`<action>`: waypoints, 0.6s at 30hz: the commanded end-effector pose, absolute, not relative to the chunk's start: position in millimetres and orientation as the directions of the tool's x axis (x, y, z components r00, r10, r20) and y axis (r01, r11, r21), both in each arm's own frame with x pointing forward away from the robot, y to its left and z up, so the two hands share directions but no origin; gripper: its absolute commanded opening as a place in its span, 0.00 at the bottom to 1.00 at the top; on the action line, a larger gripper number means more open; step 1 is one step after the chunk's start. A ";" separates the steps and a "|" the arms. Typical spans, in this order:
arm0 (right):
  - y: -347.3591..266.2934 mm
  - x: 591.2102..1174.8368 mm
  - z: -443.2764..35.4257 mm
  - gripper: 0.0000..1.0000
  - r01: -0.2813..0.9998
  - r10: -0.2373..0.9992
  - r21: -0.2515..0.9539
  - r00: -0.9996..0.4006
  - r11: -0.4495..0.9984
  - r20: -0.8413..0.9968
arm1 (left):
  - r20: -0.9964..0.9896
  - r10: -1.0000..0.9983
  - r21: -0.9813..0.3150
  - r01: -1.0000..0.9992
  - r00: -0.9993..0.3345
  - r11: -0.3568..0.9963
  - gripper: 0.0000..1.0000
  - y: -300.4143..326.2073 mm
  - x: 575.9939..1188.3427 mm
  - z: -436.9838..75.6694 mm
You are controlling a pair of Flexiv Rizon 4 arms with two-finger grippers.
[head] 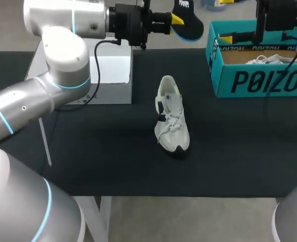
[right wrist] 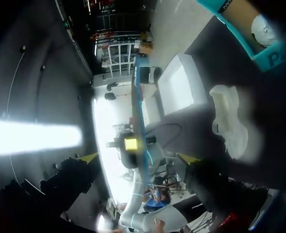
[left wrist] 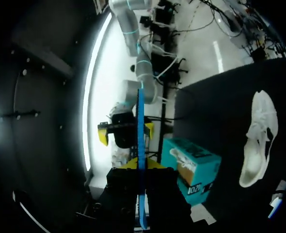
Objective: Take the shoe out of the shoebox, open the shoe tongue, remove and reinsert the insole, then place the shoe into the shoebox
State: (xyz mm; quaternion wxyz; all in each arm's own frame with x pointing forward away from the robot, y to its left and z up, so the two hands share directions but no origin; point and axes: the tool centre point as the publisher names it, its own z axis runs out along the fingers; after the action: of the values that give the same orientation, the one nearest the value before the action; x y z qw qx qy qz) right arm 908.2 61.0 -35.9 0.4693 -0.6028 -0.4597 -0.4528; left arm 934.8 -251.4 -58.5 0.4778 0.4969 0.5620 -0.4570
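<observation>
Head view, supplemented by both wrist views: we see the white shoe (head: 172,115) lying on the dark table (head: 88,151) near its middle, toe toward the near edge, laces loose. The teal shoebox (head: 259,80) stands open at the far right, apart from the shoe, and something white (head: 269,59) lies inside it; we cannot tell what. Our left gripper (head: 177,20) is raised above the far edge of the table, its jaws clamped on the dark, blue-edged insole (head: 191,27). In the left wrist view the insole appears edge-on as a thin blue line pinched between the two yellow tips. Our right gripper (head: 228,37) hangs over the left end of the shoebox, facing the insole. The right wrist view shows its jaws wide apart with nothing between them, and the insole off ahead of it. A white box (head: 110,75) sits at the far left of the table, under the left arm
</observation>
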 end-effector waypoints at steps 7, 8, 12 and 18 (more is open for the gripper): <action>83.9 920.1 -30.6 0.64 0.988 0.129 -0.121 0.133 -0.096 0.983 | -0.909 0.061 0.414 0.910 0.412 0.016 0.00 -260.6 938.7 -64.0; 86.9 920.4 -30.6 0.59 0.989 0.133 -0.117 0.129 -0.091 0.983 | -0.913 0.047 0.407 0.913 0.406 0.016 0.00 -262.2 938.6 -63.6; 95.7 920.3 -31.3 0.62 0.993 0.150 -0.092 0.102 -0.074 0.983 | -0.957 -0.056 0.284 0.958 0.286 0.035 0.00 -265.9 941.0 -55.1; 96.6 918.7 -32.9 0.68 0.993 0.149 -0.092 0.102 -0.073 0.984 | -0.975 -0.109 0.189 0.981 0.192 0.041 0.00 -263.2 943.9 -43.7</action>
State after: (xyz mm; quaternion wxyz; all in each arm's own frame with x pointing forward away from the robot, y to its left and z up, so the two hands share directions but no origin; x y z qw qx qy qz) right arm 917.2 96.0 -31.8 0.4671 -0.5767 -0.4947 -0.4523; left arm 942.5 -259.7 -40.9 0.5758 0.5135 0.4330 -0.4662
